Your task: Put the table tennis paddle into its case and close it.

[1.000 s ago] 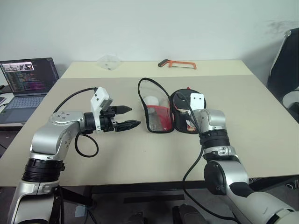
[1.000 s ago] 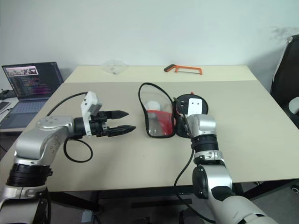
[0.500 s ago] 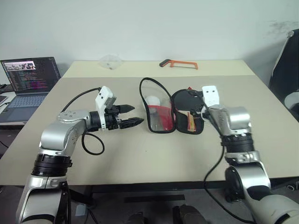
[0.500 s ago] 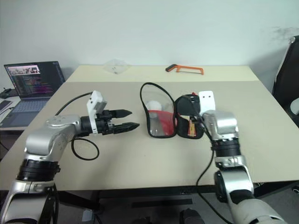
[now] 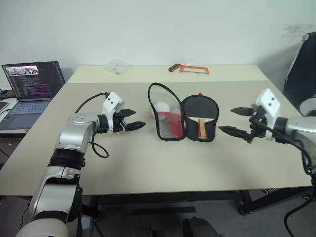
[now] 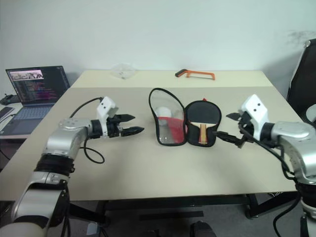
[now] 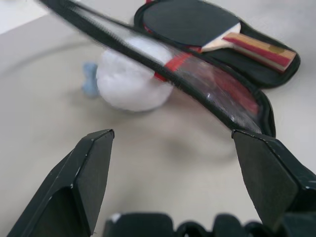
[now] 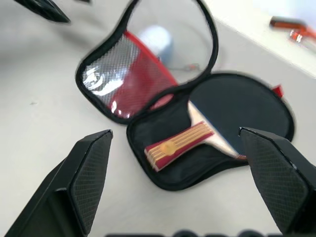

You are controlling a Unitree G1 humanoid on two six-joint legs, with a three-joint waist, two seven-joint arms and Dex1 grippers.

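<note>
The right hand (image 5: 235, 121) hangs above the desk (image 5: 148, 163) with its two black fingers spread wide and nothing between them, pointing toward the case (image 5: 183, 118) from a little way off its right side. The left hand (image 5: 132, 119) is also spread wide and empty, held just above the desk and aimed at the left side of the case without touching it. The case lies unzipped and open between the two hands: its clear-and-red flap (image 5: 164, 113) stands up on the left half, while the black half lies flat. The paddle (image 5: 201, 117) rests inside that flat half, black face away from the robot and striped wooden handle (image 8: 178, 145) toward it. A white ball-like lump (image 7: 129, 81) sits behind the raised flap. Farther back lie an orange-handled saw (image 5: 188, 68) and a crumpled clear bag (image 5: 115, 65); a laptop (image 5: 27, 94) stands off to the left.
</note>
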